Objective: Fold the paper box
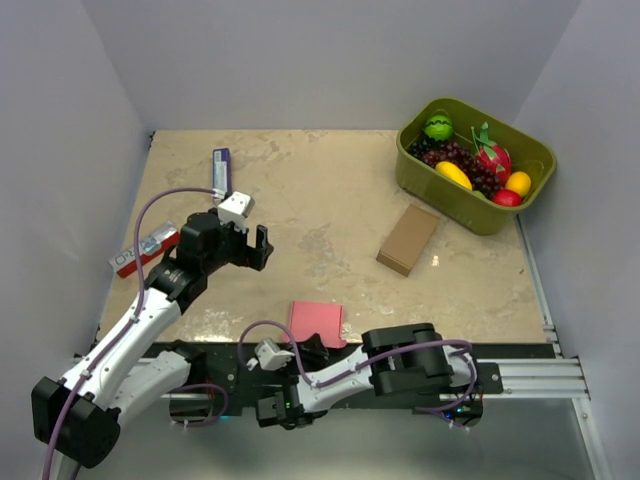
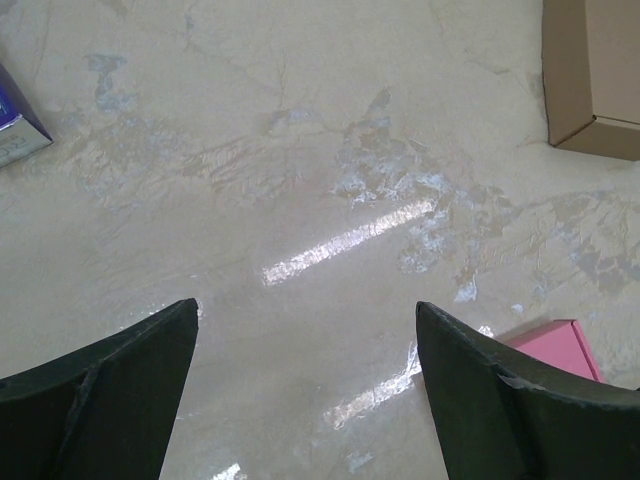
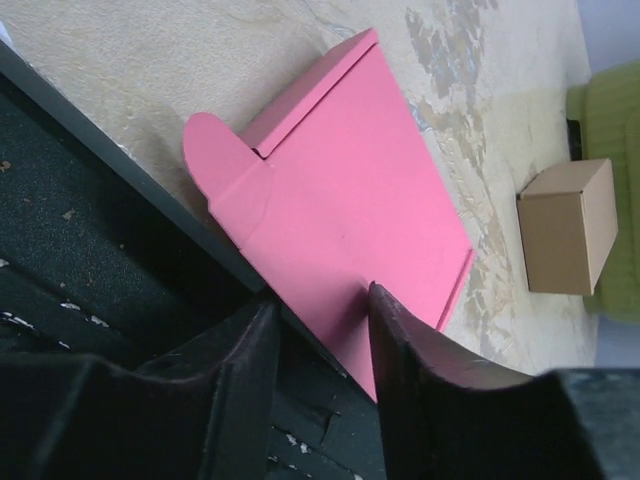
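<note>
Right gripper (image 3: 320, 302), perhaps around paper box (image 3: 350, 190)

A brown carton (image 1: 408, 239) lies right of centre on the beige table (image 1: 330, 190). At the far right sits a green bin (image 1: 530, 150) holding grapes (image 1: 455, 155), a dragon fruit (image 1: 492, 158) and other fruit. Near the left edge lies a red-and-white packet (image 1: 145, 250) — farther back, a purple-and-white one (image 1: 221, 172).
</note>
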